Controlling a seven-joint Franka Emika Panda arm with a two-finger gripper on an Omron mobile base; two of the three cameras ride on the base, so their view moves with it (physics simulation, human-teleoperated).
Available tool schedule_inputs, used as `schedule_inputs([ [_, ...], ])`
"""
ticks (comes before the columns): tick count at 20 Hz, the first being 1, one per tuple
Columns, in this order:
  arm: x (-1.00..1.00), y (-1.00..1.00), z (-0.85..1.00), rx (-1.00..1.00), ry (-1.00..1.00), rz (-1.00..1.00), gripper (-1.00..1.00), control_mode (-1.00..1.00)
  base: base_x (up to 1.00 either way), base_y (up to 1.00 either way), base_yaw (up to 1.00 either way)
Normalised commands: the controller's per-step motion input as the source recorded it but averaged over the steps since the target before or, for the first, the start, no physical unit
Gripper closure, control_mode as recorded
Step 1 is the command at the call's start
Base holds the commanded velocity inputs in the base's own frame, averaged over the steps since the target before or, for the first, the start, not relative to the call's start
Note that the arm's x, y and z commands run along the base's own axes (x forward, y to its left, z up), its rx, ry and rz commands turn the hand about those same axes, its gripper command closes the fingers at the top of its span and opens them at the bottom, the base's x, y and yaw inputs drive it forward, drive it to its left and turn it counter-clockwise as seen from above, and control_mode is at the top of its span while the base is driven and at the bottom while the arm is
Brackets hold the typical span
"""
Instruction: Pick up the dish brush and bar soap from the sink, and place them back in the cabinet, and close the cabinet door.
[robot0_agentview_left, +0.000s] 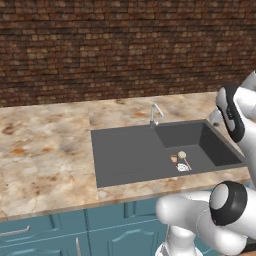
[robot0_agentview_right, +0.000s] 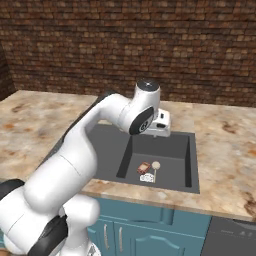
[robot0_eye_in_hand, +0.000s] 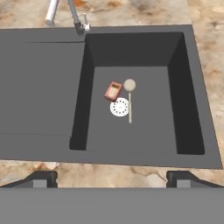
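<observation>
The dark grey sink (robot0_eye_in_hand: 43, 87) has a deeper section on its right side. On that section's floor lies the dish brush (robot0_eye_in_hand: 129, 98), cream head away from me, with the reddish-brown bar soap (robot0_eye_in_hand: 113, 91) just left of the head. Both show again as the dish brush (robot0_agentview_left: 183, 158) (robot0_agentview_right: 156, 167) and the bar soap (robot0_agentview_left: 173, 159) (robot0_agentview_right: 144, 168). My gripper (robot0_eye_in_hand: 112, 180) hangs open high above the sink's near rim, fingertips (robot0_eye_in_hand: 43, 178) wide apart with nothing between them. The wall cabinet and its door are out of view.
A white round drain disc (robot0_eye_in_hand: 119, 107) lies touching the brush handle. A silver faucet (robot0_eye_in_hand: 65, 13) stands at the sink's back rim. Marble counter (robot0_agentview_left: 45, 150) surrounds the sink, a brick wall (robot0_agentview_left: 125, 45) behind it. Low teal cupboards (robot0_agentview_left: 50, 230) sit below.
</observation>
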Motion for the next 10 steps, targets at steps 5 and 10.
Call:
schedule_inputs([
  [5,0.16,-0.27,-0.44,-0.06,0.0,0.0,-1.0,-1.0,0.0,0.0,0.0],
  [10,0.37,-0.06,-0.47,-0.04,0.0,0.0,-1.0,-1.0,0.0,0.0,0.0],
])
